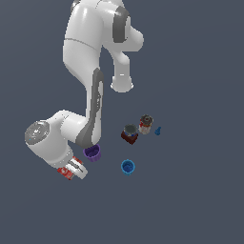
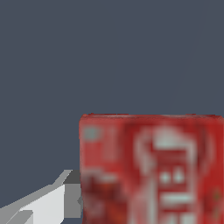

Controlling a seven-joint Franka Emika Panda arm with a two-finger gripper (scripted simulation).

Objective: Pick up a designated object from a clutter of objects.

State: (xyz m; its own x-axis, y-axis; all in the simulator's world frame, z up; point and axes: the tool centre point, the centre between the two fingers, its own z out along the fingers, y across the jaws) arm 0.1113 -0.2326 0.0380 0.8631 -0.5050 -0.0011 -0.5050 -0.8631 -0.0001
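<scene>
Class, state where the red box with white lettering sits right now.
In the exterior view, the red box lies lower left, at the end effector, just left of the purple cup.

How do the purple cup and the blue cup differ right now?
Colour: the purple cup is violet and the blue cup is bright blue.
Visibility: the purple cup is partly hidden behind the arm's dark elbow section, while the blue cup is fully in view.
Position: the purple cup sits close to the arm's wrist end, and the blue cup stands apart, further to the exterior view's right.
Shared: both look like small open-topped cups of similar size, standing upright.
</scene>
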